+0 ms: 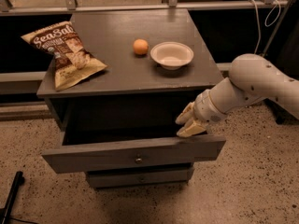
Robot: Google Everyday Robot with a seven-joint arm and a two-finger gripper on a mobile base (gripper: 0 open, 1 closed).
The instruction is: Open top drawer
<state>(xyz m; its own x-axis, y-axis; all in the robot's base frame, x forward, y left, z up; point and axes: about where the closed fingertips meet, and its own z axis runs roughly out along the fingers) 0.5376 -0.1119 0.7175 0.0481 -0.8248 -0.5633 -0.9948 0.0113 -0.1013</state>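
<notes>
The wide grey-painted wooden top drawer (107, 155) stands well out from the grey cabinet, its dark inside showing behind the long flat front panel. Its small round metal knob (138, 160) sits at the centre of that panel. A narrower grey lower drawer (140, 176) sits closed beneath it.

The white robot arm (252, 80) reaches in from the right. Its gripper (179, 128) is at the right end of the drawer front's top edge. The cream jaws stand slightly apart and hold nothing; the lower one rests against that edge.

On the grey tabletop (117, 29) lie a brown and cream crisp bag (65, 52), a small round orange fruit (140, 46) and, just beside the fruit, a shallow white bowl (172, 55).
</notes>
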